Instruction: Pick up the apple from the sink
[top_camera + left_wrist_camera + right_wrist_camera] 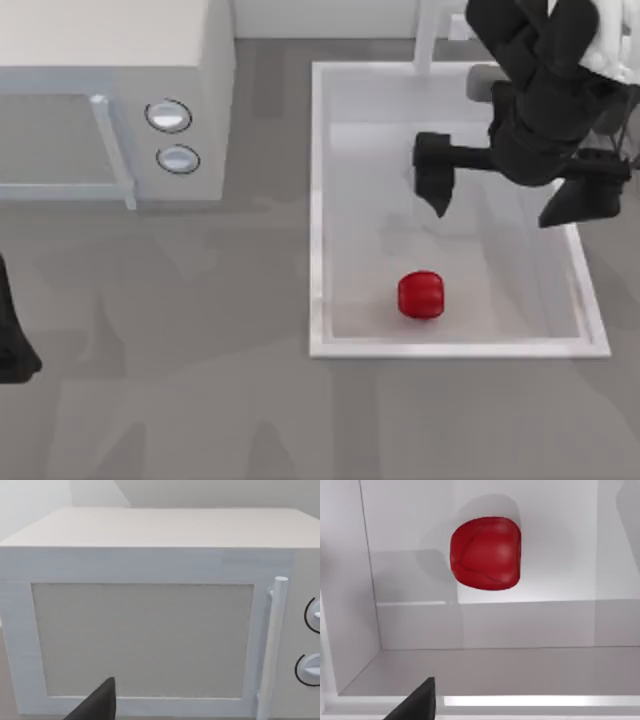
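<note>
The apple (421, 296) lies loose on the sink (318, 200) floor near the front rim; the right gripper (505, 200) hovers above, jaws wide; descending off-centre probably nudges the glossy fruit into rolling aside.

Glossy, smooth small red roundish apple (421, 296); smooth, faintly sheeny large white rectangular sink (318, 200); matt black right gripper (500, 195).
</note>
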